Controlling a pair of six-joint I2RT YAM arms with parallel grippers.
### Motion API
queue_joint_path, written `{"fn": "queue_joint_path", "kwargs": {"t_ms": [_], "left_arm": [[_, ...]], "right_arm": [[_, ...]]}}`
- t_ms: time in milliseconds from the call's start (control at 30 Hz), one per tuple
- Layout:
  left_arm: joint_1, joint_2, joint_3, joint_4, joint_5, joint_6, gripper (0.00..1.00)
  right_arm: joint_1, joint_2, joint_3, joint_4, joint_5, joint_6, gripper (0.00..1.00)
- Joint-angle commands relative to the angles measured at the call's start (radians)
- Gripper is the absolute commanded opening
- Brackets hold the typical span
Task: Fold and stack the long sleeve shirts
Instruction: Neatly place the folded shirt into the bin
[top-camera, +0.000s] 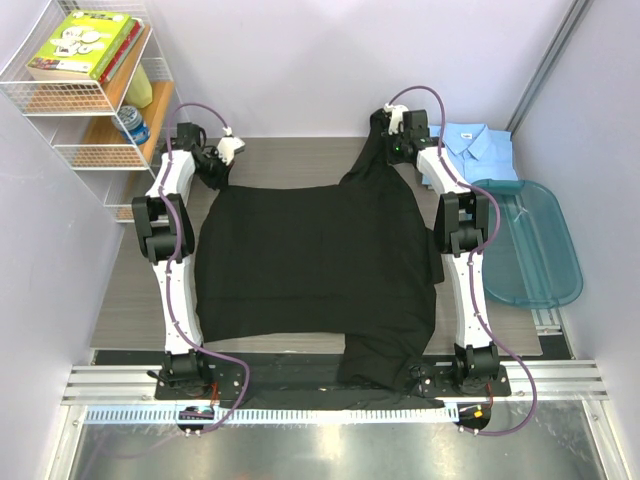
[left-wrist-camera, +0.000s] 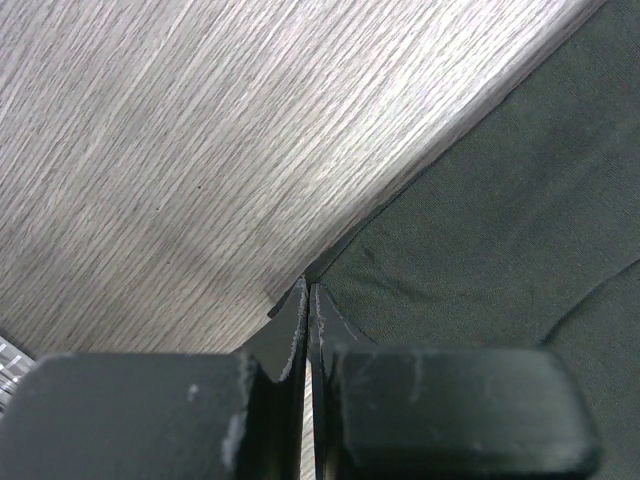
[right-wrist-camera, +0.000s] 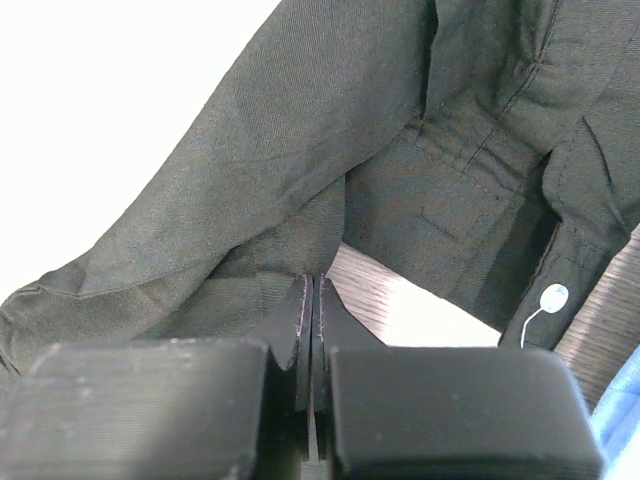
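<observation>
Bench (top-camera: 290, 158): wood grain.
Black shirt (top-camera: 310, 260): spread flat across centre, far right part hoisted off bench.
Teal tub (top-camera: 545, 265): right side.
Light blue shirt (top-camera: 480, 145): folded, far right, touching tub's far rim.
Left end effector (left-wrist-camera: 308, 297): low on bench, fingers pinched together on black shirt's far left corner.
Right end effector (right-wrist-camera: 312, 285): clamped on raised cloth.
Step, likely: first fold of black shirt.
Next move probably calls for: left corner raised level with right, far edge carried nearward, cloth kept taut.
</observation>
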Motion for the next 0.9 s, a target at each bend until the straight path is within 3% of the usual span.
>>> {"fn": "queue_joint_path", "kwargs": {"t_ms": [0,400,867], "left_arm": [[0.006,-0.015,0.005,0.029,0.009,0.016,0.0],[0.008,-0.142,-0.101,0.072,0.07,0.017,0.0],[0.02,-0.291,-0.229,0.072,0.067,0.086,0.0]], "right_arm": [[-0.004,-0.101,0.035,0.043,-0.001,-0.016,0.01],[-0.008,-0.185,-0.029,0.044,-0.034,-0.013,0.01],[-0.016,-0.392,-0.258,0.028,-0.12,-0.011,0.01]]}}
